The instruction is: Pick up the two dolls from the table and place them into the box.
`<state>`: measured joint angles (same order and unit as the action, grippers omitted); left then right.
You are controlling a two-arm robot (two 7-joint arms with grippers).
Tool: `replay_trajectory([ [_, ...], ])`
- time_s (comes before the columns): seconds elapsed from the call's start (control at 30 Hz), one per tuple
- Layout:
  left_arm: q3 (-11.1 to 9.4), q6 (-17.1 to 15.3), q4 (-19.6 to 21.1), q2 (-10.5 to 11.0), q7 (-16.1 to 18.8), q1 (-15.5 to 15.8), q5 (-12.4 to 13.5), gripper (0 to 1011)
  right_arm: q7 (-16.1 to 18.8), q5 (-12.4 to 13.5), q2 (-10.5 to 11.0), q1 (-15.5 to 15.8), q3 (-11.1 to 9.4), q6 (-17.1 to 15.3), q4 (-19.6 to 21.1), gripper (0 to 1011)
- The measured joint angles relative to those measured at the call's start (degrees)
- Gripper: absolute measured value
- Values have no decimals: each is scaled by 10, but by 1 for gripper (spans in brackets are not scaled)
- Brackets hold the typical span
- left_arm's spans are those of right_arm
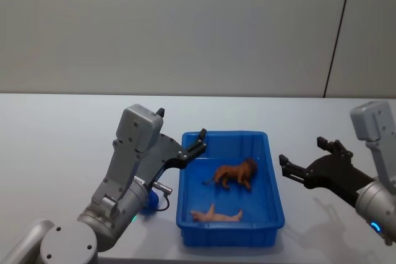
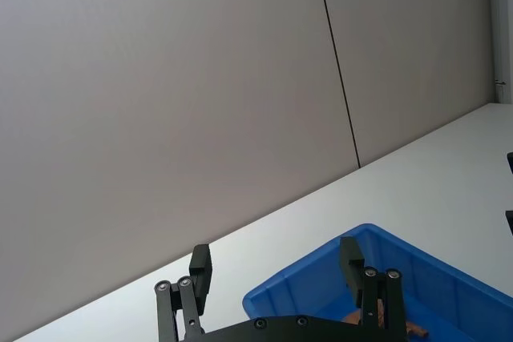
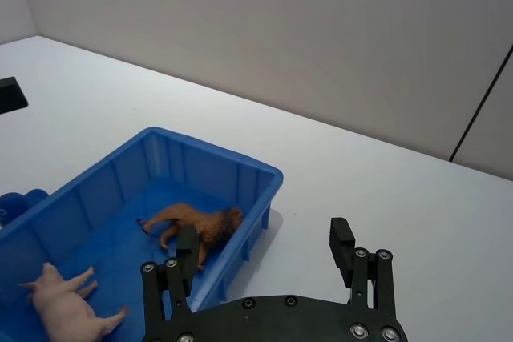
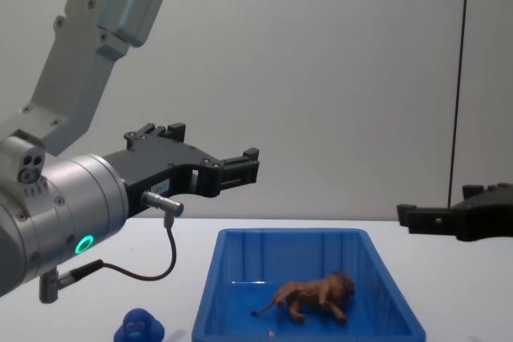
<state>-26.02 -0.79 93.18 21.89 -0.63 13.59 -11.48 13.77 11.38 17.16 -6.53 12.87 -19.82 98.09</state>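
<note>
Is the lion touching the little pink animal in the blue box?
Apart. The head view shows a strip of bare blue floor between the lion and the pink animal inside the box.

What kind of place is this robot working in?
Likely a robotics lab or test room: a white table against grey wall panels, a bright blue plastic bin holding a brown toy lion, and the left gripper and right gripper open near it.

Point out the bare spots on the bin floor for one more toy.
Bare floor lies between the lion and the far wall of the bin, and in the near right corner past the pink animal. The middle, between the two toys, is tight.
</note>
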Motion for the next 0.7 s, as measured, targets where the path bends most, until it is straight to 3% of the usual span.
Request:
replay_trajectory([
  [0.33,0,-6,5,2,1,-4,1,1002,5,4,10,1,-9,10,-8,1001],
  [0.7,2,-51,51,24,30,-37,-6,1002,7,6,15,1,-13,15,-12,1001],
])
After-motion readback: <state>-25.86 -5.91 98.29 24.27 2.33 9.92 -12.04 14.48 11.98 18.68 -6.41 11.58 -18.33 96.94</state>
